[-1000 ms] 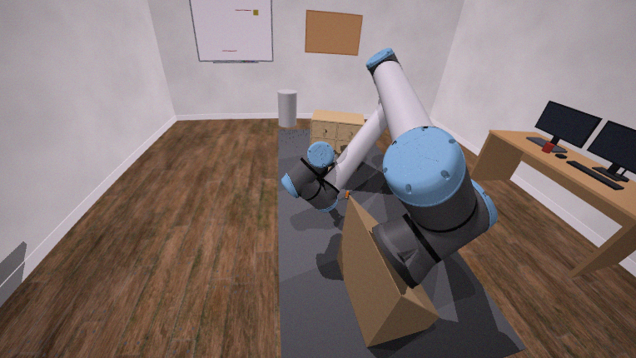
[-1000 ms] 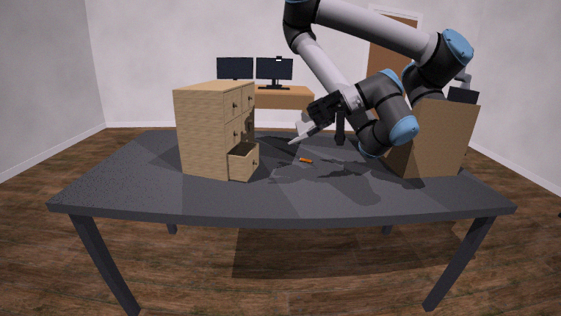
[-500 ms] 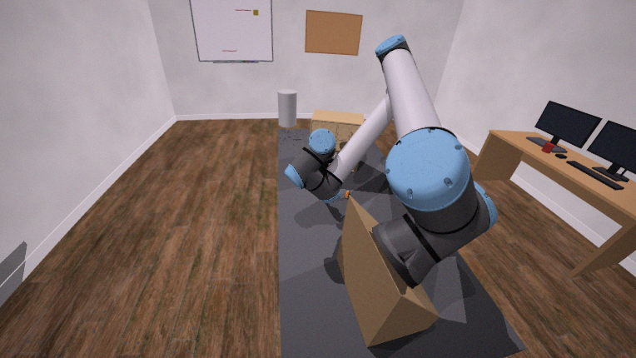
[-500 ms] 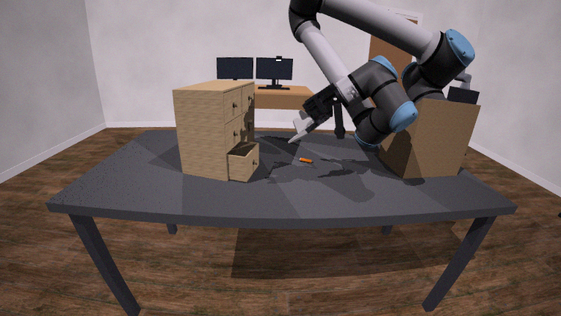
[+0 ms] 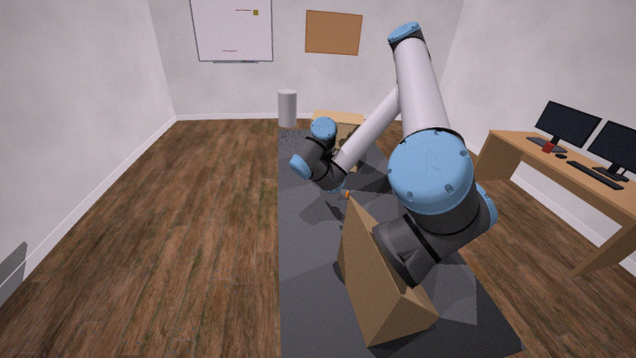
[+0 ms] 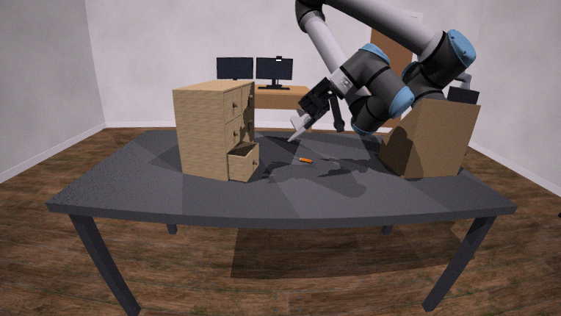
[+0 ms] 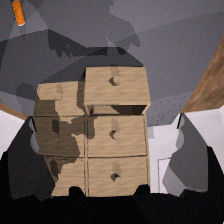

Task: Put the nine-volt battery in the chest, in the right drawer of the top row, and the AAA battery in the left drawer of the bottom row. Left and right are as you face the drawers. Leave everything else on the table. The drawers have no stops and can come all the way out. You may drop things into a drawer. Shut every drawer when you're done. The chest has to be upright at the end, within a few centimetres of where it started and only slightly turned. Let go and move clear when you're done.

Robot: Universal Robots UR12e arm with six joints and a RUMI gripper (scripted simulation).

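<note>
The chest (image 5: 338,116) (image 6: 200,129) stands upright at the table's far end, mostly hidden by the arm in the top view. Its bottom-left drawer (image 6: 244,167) (image 7: 131,92) is pulled partly out; the other drawers look shut. The wrist view shows the chest upside down. A slim orange battery (image 5: 347,194) (image 6: 305,159) (image 7: 19,13), which looks like the AAA, lies on the table in front of the chest. My gripper (image 6: 291,130) (image 7: 106,116) is open and empty, above the table between chest and battery, tilted down toward the chest. The nine-volt battery is not visible.
A large wooden wedge-shaped block (image 5: 369,266) (image 6: 435,141) stands on the table (image 5: 306,306) (image 6: 274,203) beside the arm's base. The arm reaches over the table from there. A desk (image 5: 573,171) with monitors stands apart from the table.
</note>
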